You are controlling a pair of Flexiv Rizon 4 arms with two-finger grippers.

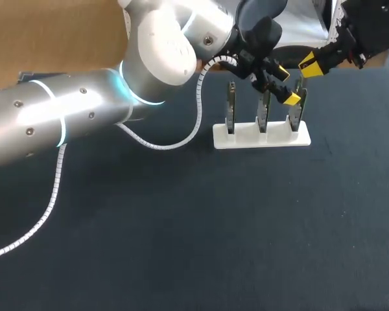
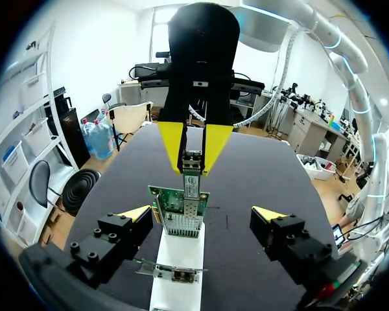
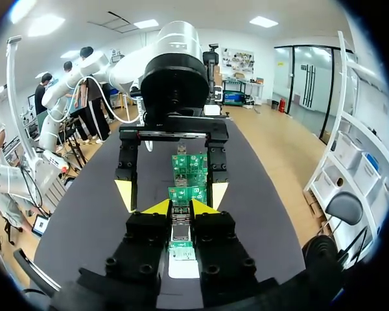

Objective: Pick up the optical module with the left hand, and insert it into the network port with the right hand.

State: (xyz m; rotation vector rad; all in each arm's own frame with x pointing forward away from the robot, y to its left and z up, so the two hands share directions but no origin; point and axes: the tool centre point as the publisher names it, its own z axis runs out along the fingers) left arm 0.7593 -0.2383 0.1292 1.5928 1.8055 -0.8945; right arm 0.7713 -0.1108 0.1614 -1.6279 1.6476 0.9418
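Note:
My right gripper (image 3: pixel 181 207) is shut on the small silver optical module (image 3: pixel 180 228). In the left wrist view the right gripper's yellow fingers (image 2: pixel 172 146) pinch the module (image 2: pixel 191 167) from above. Its lower end meets the metal port on the top edge of a green network card (image 2: pixel 181 214). How deep it sits I cannot tell. That card stands upright in a white stand (image 1: pixel 260 137). My left gripper (image 2: pixel 202 214) is open wide, with a finger on each side of the card and touching nothing. In the head view the left gripper (image 1: pixel 286 85) sits at the stand's right end, and the right gripper (image 1: pixel 310 66) is just above it.
Two more network cards (image 1: pixel 231 107) stand upright in the white stand, left of the one being worked on. The left arm's white cable (image 1: pixel 181 139) loops down onto the dark table mat (image 1: pixel 201 227) near the stand's left end.

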